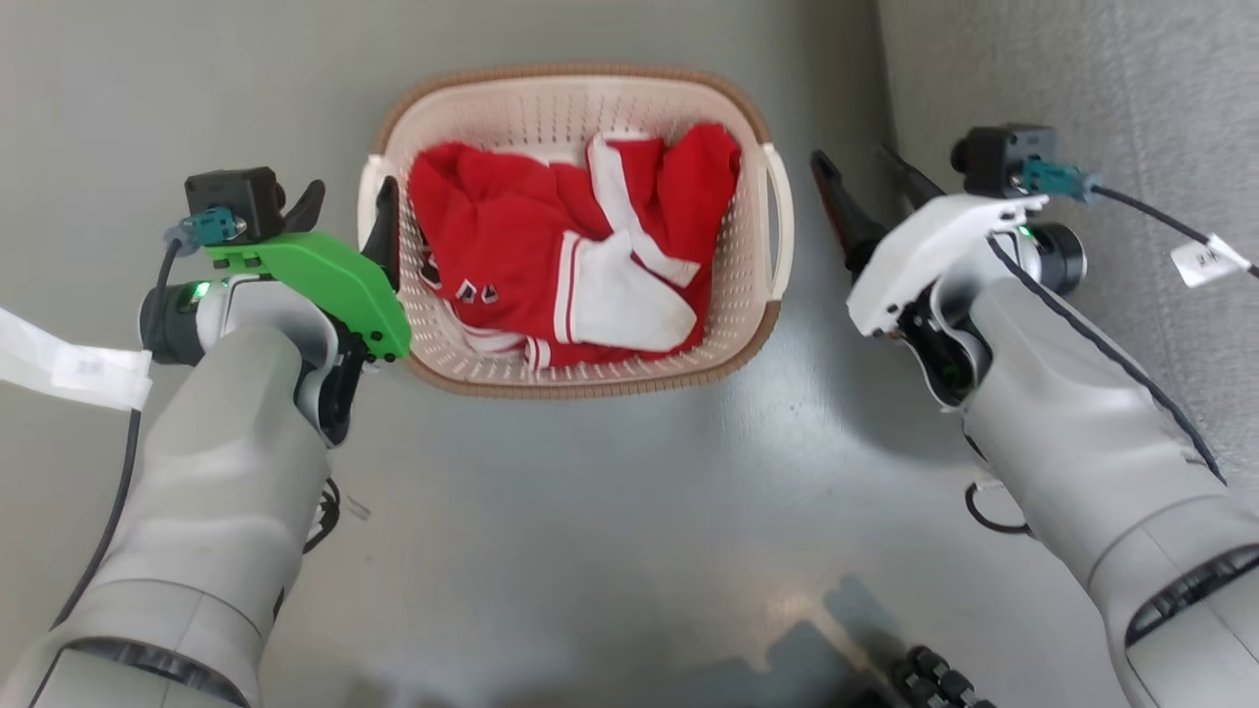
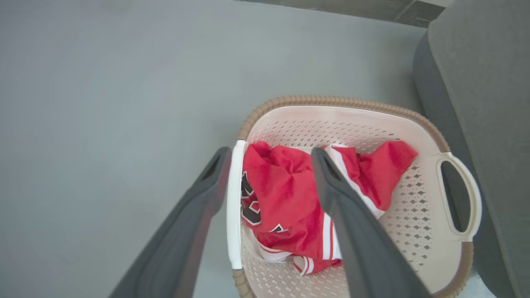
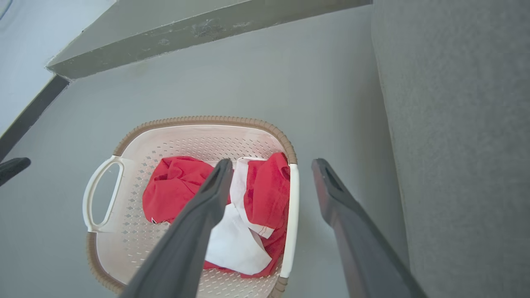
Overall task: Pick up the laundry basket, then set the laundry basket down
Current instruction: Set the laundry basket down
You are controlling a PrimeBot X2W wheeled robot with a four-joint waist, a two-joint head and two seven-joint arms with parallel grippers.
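Laundry basket (image 1: 551, 110), cream perforated plastic, brown rim, on grey floor (image 1: 590, 511), just left of grey upholstered furniture (image 1: 1082, 79). Contents: red-and-white garment (image 1: 551, 246); black figures on it folded over, not legible. Left gripper (image 1: 351, 192): fingers spread wide, astride left handle (image 2: 234, 198), one inside the basket, one outside, clasping nothing. Right gripper (image 1: 851, 157): likewise spread, empty, just right of right handle (image 3: 292, 215). White cable label (image 1: 1205, 261): print too small to read
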